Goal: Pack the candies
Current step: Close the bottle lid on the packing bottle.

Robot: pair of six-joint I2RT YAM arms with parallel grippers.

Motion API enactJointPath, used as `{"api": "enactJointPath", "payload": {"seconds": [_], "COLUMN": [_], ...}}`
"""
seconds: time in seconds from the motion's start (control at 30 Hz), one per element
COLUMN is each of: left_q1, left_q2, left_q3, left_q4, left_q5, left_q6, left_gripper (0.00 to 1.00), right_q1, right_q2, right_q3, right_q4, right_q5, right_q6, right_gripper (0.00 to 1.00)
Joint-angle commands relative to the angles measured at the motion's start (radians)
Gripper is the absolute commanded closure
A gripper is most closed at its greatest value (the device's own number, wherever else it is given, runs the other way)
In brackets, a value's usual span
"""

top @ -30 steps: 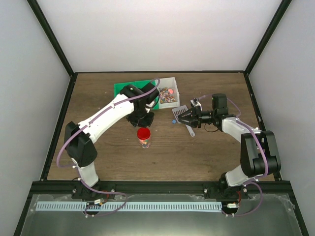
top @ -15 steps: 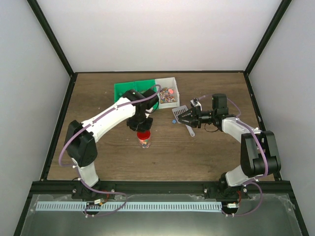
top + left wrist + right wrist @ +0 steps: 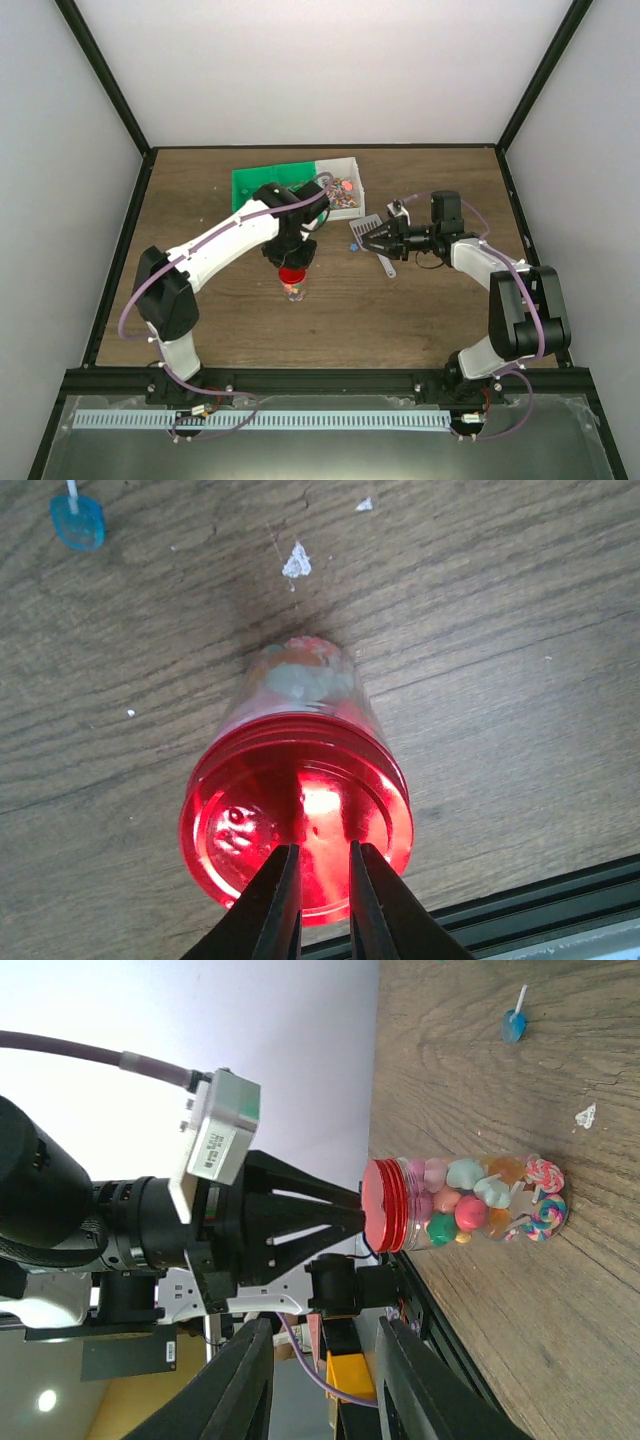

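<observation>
Mid-frame, the left end effector (image 3: 318,852), nearly closed, has dropped onto the red lid (image 3: 245,815); the right end effector (image 3: 362,238) gapes empty beside the scoop (image 3: 386,263).

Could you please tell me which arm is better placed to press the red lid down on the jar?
Left: the left gripper, nearly shut, hangs right over the red lid, while the right gripper stands apart beside the grey scoop.

Green bin (image 3: 255,181) on wooden table (image 3: 420,310), far side; white scrap (image 3: 296,560) on wood.
</observation>
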Motion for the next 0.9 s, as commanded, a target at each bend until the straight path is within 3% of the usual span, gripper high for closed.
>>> {"api": "enactJointPath", "payload": {"seconds": [0.0,0.4,0.63,0.87], "left_q1": [-0.006,-0.007,-0.006,-0.004], "left_q2": [0.006,-0.003,-0.033,-0.032], "left_q3": [-0.039,-0.050,0.016,-0.066], "left_q4": [0.020,0.018,0.011,0.023], "left_q5": [0.005,-0.007,-0.006,-0.018], "left_q6": [-0.012,-0.011,-0.001,0.012], "left_gripper": [0.85,0.84,0.83,0.81], "right_q1": [-0.010,-0.010,-0.009,-0.009], "right_q2": [-0.029,-0.026,-0.044,-0.063], "right_q3": [0.003,0.018,0.029,0.021], "right_q4": [-0.013,-0.028,-0.032,-0.037], "right_q5": [0.003,0.001,0.003,0.019], "right_q6": [-0.016,-0.019,-0.021,-0.012], "right_gripper": [0.70,0.70,0.69,0.69]}}
